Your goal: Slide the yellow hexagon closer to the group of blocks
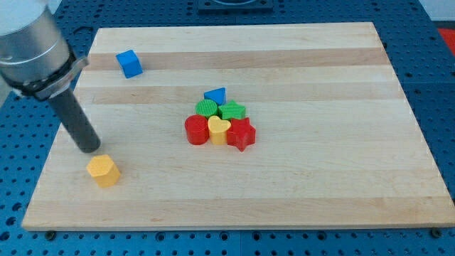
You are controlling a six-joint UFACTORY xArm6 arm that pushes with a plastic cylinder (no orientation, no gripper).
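The yellow hexagon sits near the board's lower left. My tip rests on the board just above and left of it, close to it; contact cannot be told. The group lies mid-board: a blue triangle, a green cylinder, a green star, a red cylinder, a yellow heart and a red star, packed together. The hexagon stands well to the left of and below this group.
A blue cube stands alone near the board's upper left. The wooden board lies on a blue perforated table. The arm's grey body fills the view's upper left corner.
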